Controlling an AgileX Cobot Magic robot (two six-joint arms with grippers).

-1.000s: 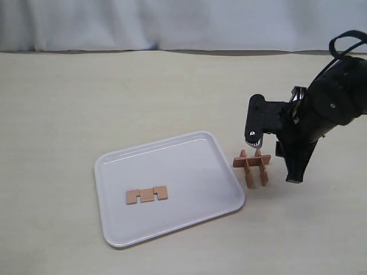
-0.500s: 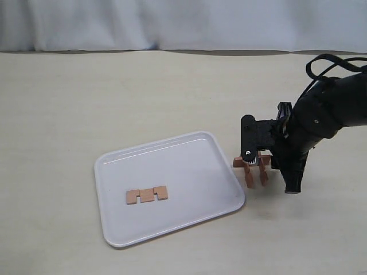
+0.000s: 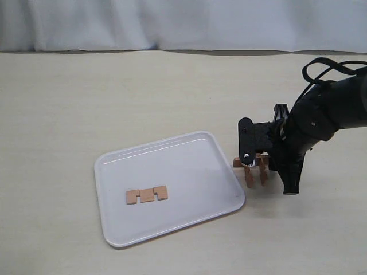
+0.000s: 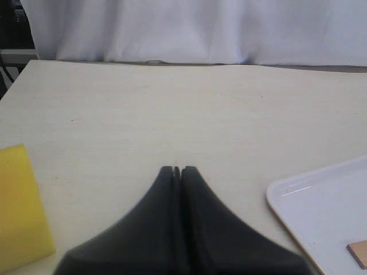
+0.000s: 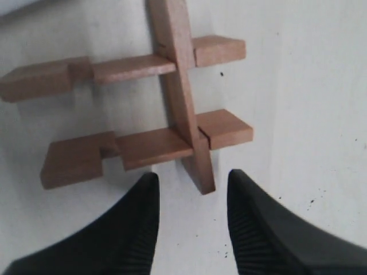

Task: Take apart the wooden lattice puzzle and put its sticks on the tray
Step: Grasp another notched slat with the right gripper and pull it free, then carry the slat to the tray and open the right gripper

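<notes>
The wooden lattice puzzle (image 3: 256, 169) lies on the table just right of the white tray (image 3: 189, 163), partly hidden by my right arm. In the right wrist view the puzzle (image 5: 179, 109) shows three interlocked sticks: two parallel ones and one crossing them. My right gripper (image 5: 192, 176) is open, and the end of the crossing stick (image 5: 200, 169) sits between its fingertips, untouched. In the exterior view that right gripper (image 3: 268, 175) straddles the puzzle. A separate notched stick (image 3: 147, 195) lies on the tray. My left gripper (image 4: 176, 169) is shut and empty, out of the exterior view.
A yellow block (image 4: 17, 206) lies on the table near my left gripper. The tray's corner (image 4: 312, 197) and a bit of the loose stick (image 4: 358, 253) show in the left wrist view. A white curtain (image 3: 183, 23) backs the table.
My right gripper has come down and moved left, from above and beside the puzzle to straddling it. The puzzle, the tray and the loose stick have not moved.
</notes>
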